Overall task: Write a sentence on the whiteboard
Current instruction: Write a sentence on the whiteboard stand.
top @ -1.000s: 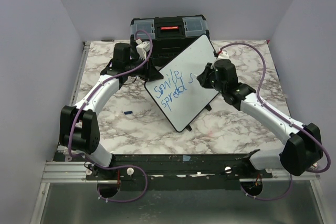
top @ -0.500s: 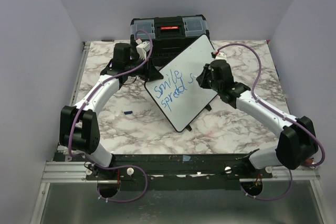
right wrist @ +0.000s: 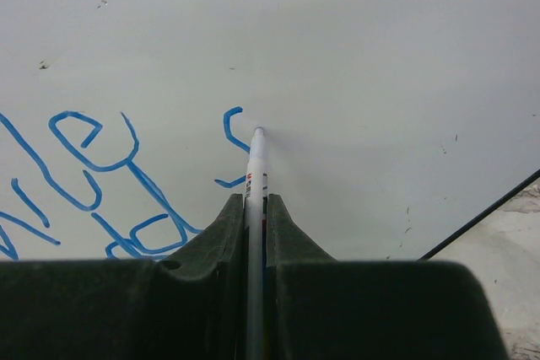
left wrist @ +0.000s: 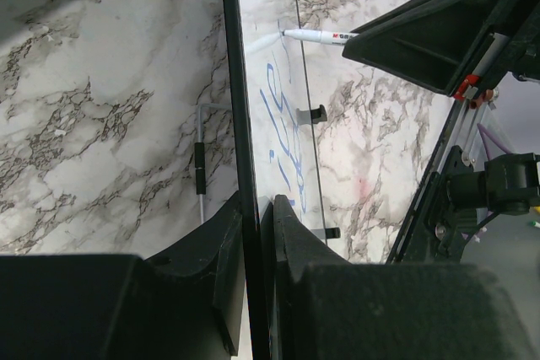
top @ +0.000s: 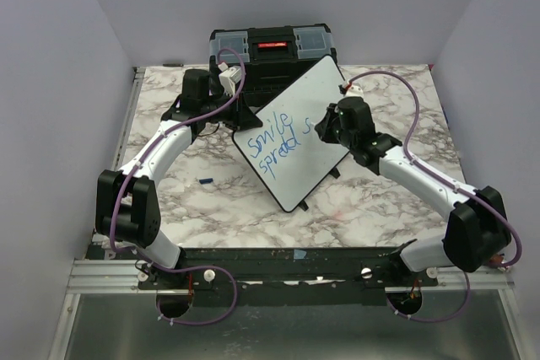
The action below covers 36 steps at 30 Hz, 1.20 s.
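The whiteboard (top: 325,90) stands tilted on the marble table, turned diagonally. My left gripper (top: 242,115) is shut on its black left rim (left wrist: 239,107), one finger on each face; in the left wrist view the gripper (left wrist: 257,217) sees the board edge-on. Blue words of the sentence (top: 275,142) run in two lines across the board's lower half. My right gripper (top: 321,129) is shut on a white marker (right wrist: 256,166), held straight between the jaws (right wrist: 256,208). The marker's tip touches the whiteboard (right wrist: 380,82) at the end of a fresh blue "s" stroke (right wrist: 229,128), right of the earlier letters (right wrist: 93,166). The marker (left wrist: 316,35) also shows in the left wrist view.
A black toolbox (top: 268,44) with a red-marked lid stands behind the board at the table's far edge. A small blue cap (top: 204,180) lies on the marble table (top: 380,200), left of the board. The board's small black feet (left wrist: 316,112) rest on the marble.
My right arm has shifted slightly toward the far left with the marker still on the board. The left arm and the board have not moved.
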### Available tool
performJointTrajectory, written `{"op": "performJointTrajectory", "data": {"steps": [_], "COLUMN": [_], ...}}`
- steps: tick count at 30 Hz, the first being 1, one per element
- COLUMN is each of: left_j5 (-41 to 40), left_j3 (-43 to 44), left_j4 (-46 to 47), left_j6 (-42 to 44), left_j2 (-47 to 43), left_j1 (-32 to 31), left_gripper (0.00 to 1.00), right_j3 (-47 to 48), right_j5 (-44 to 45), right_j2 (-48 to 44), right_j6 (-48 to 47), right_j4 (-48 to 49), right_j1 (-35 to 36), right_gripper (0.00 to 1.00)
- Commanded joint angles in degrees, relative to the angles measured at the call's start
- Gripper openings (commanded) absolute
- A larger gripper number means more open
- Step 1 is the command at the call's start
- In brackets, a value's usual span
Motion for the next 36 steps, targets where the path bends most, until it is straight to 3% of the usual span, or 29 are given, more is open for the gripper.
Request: {"op": "performJointTrajectory", "data": {"steps": [1, 11, 25, 36], "left_j5": [-0.67, -0.64, -0.55, -0.55], "left_j3": [0.20, 0.14, 0.25, 0.25], "left_j4": [5.36, 5.45, 5.28, 5.26], "left_j6": [5.01, 5.01, 5.10, 5.10], "left_j2": [-2.38, -2.44, -2.40, -2.53], "left_j1": [-0.41, -0.41, -0.40, -0.41], "left_gripper": [0.00, 0.00, 0.00, 0.00], "right_j3": [-2.32, -3.77, 3.23, 3.50], "right_j5": [-2.48, 0.05, 4.79, 3.37], "right_j2": [-1.43, -2.24, 2.51, 2.85], "right_j6": [0.99, 0.73, -1.32, -1.08], "right_j4": [0.74, -1.00, -2.29, -2.42], "right_j1": [0.10, 0.15, 0.00, -0.02], "right_gripper": [0.01, 0.01, 0.01, 0.01]}}
